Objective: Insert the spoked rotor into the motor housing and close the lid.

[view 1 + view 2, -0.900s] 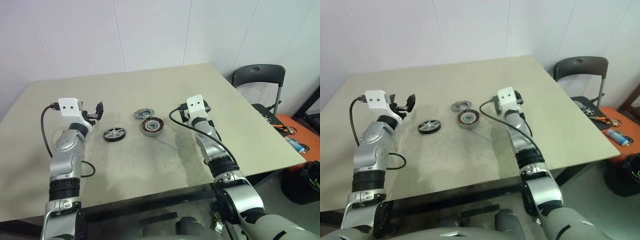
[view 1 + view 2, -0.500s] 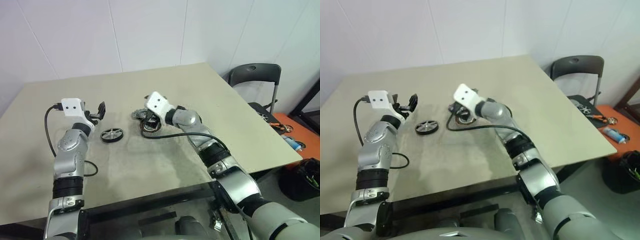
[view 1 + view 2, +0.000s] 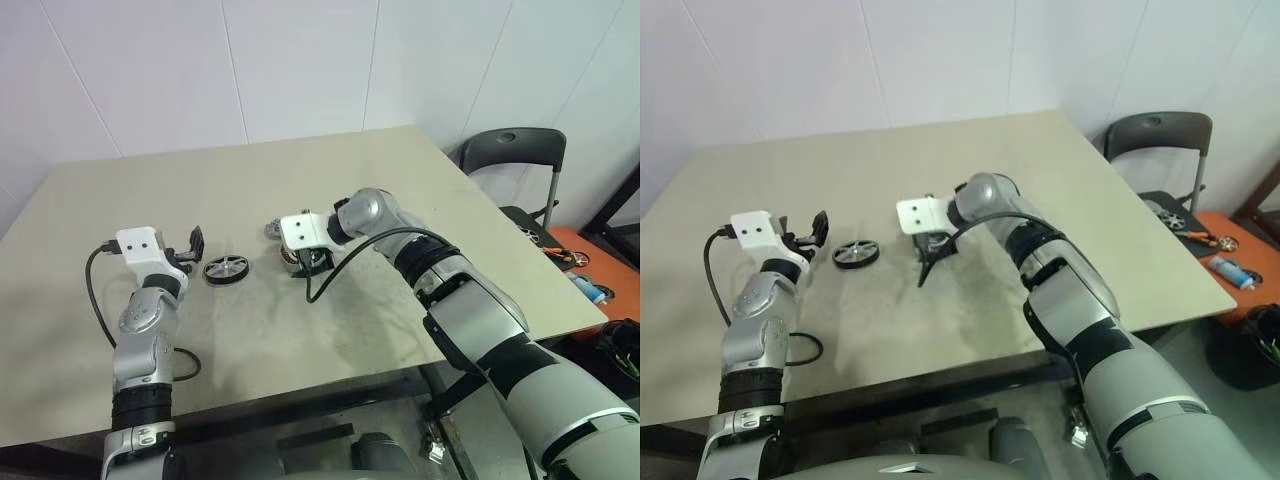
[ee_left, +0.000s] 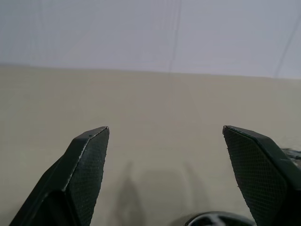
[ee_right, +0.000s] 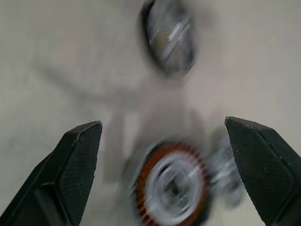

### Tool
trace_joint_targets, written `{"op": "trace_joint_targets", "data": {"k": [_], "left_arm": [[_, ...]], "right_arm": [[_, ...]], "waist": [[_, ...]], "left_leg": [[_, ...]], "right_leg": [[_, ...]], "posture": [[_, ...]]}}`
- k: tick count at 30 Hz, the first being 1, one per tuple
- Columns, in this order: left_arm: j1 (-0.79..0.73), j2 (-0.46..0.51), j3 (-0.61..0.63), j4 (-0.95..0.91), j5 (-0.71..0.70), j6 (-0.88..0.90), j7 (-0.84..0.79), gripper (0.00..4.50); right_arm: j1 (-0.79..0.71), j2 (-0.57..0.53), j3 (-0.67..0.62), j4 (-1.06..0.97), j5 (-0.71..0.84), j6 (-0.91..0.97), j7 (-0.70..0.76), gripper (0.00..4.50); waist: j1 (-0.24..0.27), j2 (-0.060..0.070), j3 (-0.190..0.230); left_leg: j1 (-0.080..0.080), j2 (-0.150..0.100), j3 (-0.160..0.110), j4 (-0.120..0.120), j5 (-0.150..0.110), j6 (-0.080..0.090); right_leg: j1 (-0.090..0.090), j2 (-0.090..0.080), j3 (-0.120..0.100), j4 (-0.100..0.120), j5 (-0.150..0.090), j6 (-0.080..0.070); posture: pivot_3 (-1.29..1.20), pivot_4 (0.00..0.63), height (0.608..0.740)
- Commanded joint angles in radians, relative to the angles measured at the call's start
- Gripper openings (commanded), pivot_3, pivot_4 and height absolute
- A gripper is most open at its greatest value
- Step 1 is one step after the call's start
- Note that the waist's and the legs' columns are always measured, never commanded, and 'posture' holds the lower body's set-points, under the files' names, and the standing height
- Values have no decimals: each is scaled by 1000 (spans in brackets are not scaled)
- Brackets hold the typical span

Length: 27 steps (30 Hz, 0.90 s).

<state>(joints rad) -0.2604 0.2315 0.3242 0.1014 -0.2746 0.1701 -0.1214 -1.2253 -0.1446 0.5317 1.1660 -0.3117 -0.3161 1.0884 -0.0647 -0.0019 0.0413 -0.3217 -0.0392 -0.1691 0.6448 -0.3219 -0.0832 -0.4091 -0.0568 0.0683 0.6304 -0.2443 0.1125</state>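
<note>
A beige table (image 3: 300, 330) stands against a white panelled wall, with a black chair (image 3: 515, 160) off to the robot's right. The right gripper (image 5: 164, 160) hangs with its fingers spread wide and empty, tilted down over the motor housing (image 5: 171, 186), whose copper windings sit between the two pads in the right wrist view. Just beside the housing, on its far side, lies the toothed lid (image 3: 274, 230), though it is partly hidden by the wrist and I judge its place loosely. Further to the robot's left the spoked rotor (image 3: 227, 268) lies flat on the table, untouched. The left gripper (image 4: 164, 155) hovers just left of that rotor, also wide open and holding nothing, pointing level over the tabletop.

The work looks barely begun: the reach toward the parts is in hand, nothing seated yet. Next the rotor must be gripped and carried over the housing.

Count: one rotor, one housing, one lid, two grippers.
</note>
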Motion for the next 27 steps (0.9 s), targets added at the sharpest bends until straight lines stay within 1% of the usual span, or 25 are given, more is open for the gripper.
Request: {"op": "trace_joint_targets", "data": {"k": [1, 4, 6, 11, 16, 26, 27], "left_arm": [[-2, -1, 13, -56, -9, -21, 14, 4089], [4, -6, 13, -66, -7, -18, 22, 4089], [9, -9, 11, -68, -6, -18, 24, 4089], [9, -17, 5, -68, -3, -17, 30, 4089], [8, -30, -10, -68, 3, -12, 34, 4089], [19, -34, -15, -75, 2, -7, 38, 4089], [21, -35, -15, -78, 1, -6, 39, 4104]], "right_arm": [[-35, 5, 8, 50, -46, -60, -4, 4375], [-35, 13, 3, 78, -68, -63, -12, 4375], [-30, 10, 10, 97, -99, -68, -61, 4375], [-27, 10, -4, 125, -124, -55, -95, 4375], [-13, 12, -5, 152, -154, -19, -185, 4375], [11, 16, -6, 165, -175, 1, -231, 4375], [10, 21, -10, 165, -173, 2, -246, 4198]], "waist": [[-3, 0, 0], [-5, 0, 0], [-4, 0, 0], [-4, 0, 0], [-4, 0, 0], [-4, 0, 0], [-4, 0, 0]], "left_leg": [[0, 0, 0, 0, 0, 0], [0, 0, 0, 0, 0, 0], [0, 0, 0, 0, 0, 0], [0, 0, 0, 0, 0, 0], [0, 0, 0, 0, 0, 0], [1, 0, 0, 0, 0, -1], [1, 0, 0, 0, 0, -1]], "right_leg": [[0, 0, 0, 0, 0, 0], [0, 0, 0, 0, 0, 0], [0, 0, 0, 1, 0, 0], [0, 0, 0, 1, 0, 0], [0, 0, 0, 1, 0, 0], [0, 0, 0, 1, 0, 0], [1, 0, 0, 1, 0, 0]], "posture": [[0, 0, 740], [0, 0, 740], [0, 0, 740], [0, 0, 740], [0, 0, 740], [0, 0, 740], [0, 0, 740]]}}
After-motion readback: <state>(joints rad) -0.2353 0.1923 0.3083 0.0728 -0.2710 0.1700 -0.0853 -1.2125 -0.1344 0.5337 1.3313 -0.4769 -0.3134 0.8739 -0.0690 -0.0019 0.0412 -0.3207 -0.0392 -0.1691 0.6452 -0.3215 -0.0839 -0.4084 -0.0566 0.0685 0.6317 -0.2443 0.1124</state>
